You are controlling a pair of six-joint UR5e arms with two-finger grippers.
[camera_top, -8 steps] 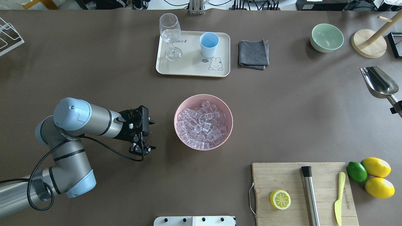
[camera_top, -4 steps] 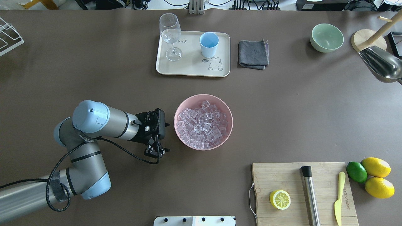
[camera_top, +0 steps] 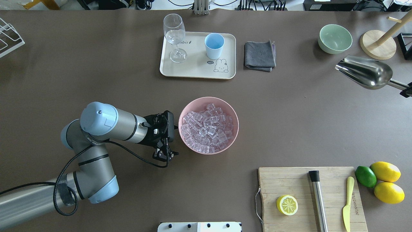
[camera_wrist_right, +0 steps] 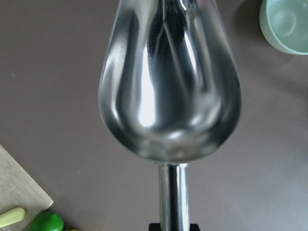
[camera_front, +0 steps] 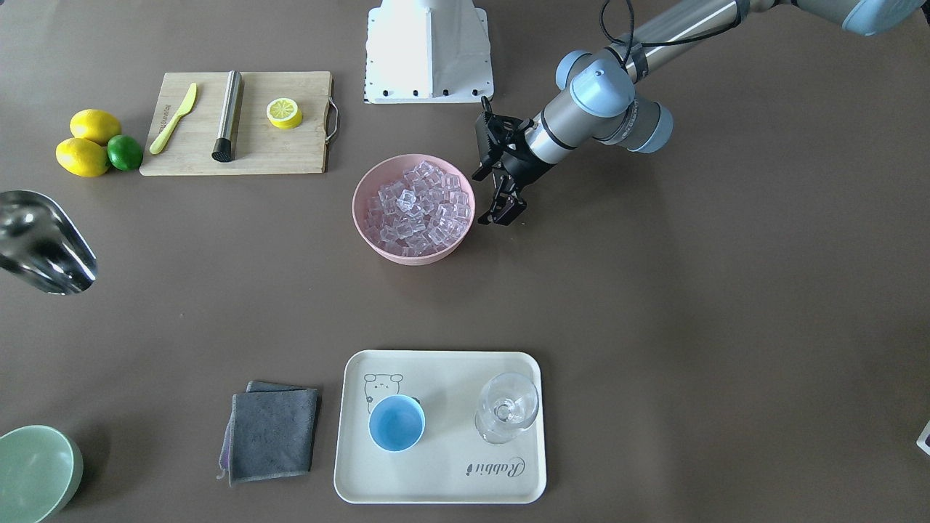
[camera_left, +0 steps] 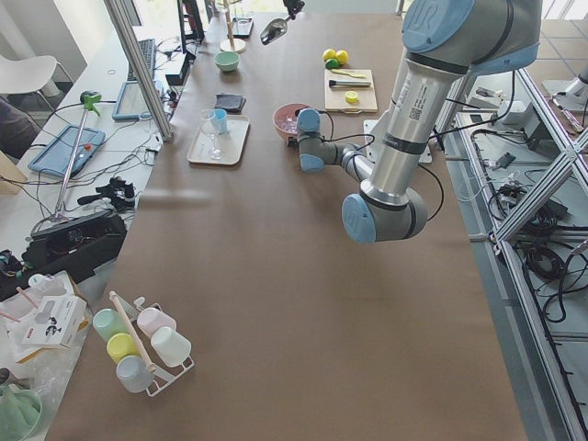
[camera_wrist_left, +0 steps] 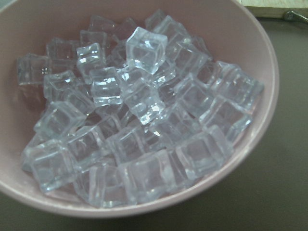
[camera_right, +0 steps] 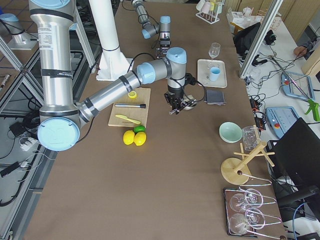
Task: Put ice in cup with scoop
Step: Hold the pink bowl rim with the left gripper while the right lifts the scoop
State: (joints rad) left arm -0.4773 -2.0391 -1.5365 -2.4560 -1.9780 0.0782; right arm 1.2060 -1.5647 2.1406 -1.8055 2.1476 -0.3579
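Note:
The ice (camera_top: 208,125) is a heap of clear cubes in a pink bowl (camera_top: 185,111) at mid-table; it fills the left wrist view (camera_wrist_left: 139,125). The light-blue cup (camera_top: 214,45) stands upright on a cream tray (camera_top: 193,72) at the back. My left gripper (camera_top: 165,155) hangs just left of the bowl, fingers wide apart, holding nothing. My right gripper (camera_top: 407,92), mostly out of frame at the right edge, is shut on the handle of the steel scoop (camera_top: 365,71). The scoop is in the air, trough empty (camera_wrist_right: 168,82), its mouth pointing left.
A wine glass (camera_top: 174,35) shares the tray. A grey cloth (camera_top: 259,55) lies right of it. A pale green bowl (camera_top: 334,38) and a wooden stand (camera_top: 377,45) are at the back right. A cutting board (camera_top: 289,180) with lemon half, steel cylinder and knife is at the front right.
My left arm has moved right, up beside the pink bowl. The scoop has swung from the right edge further into view and now points left.

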